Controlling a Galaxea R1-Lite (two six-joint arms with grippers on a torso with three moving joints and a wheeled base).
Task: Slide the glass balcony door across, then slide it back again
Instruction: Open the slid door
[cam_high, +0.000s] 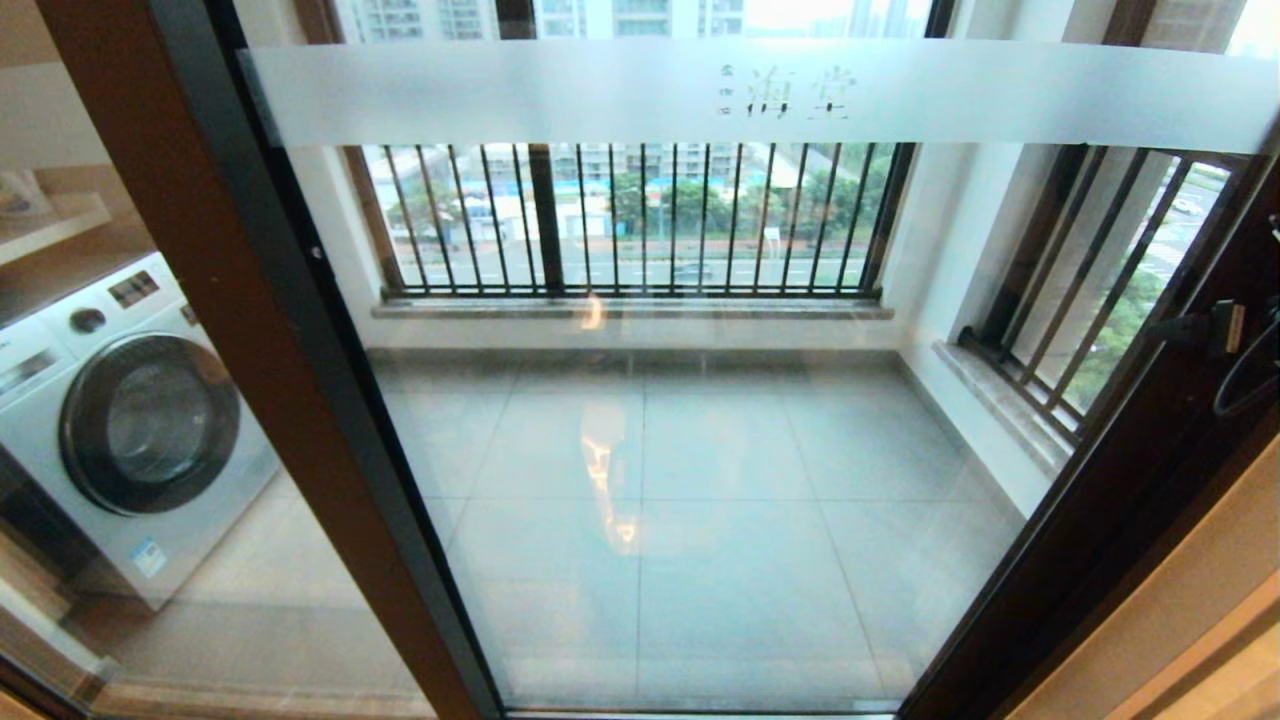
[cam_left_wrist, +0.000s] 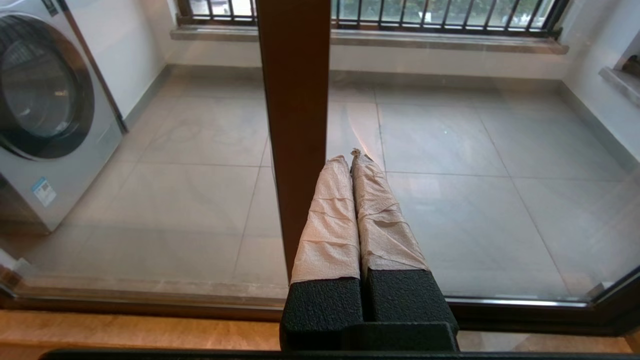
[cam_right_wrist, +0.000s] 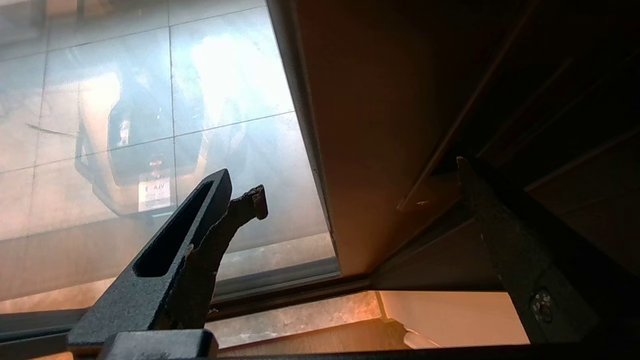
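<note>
Filling the middle of the head view, the glass balcony door (cam_high: 660, 420) looks closed. Left gripper (cam_left_wrist: 354, 156), fingers pressed together, should push its brown stile squarely; right gripper (cam_right_wrist: 360, 180) spreads wide at the right frame.

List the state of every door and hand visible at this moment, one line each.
glass balcony door: spans the opening, its right stile against the right frame; looks closed.
left hand: fingers shut together, empty, beside the brown stile.
right hand: open, holding nothing, straddling the door's right stile near the bottom corner.
washing machine: round door closed.
</note>
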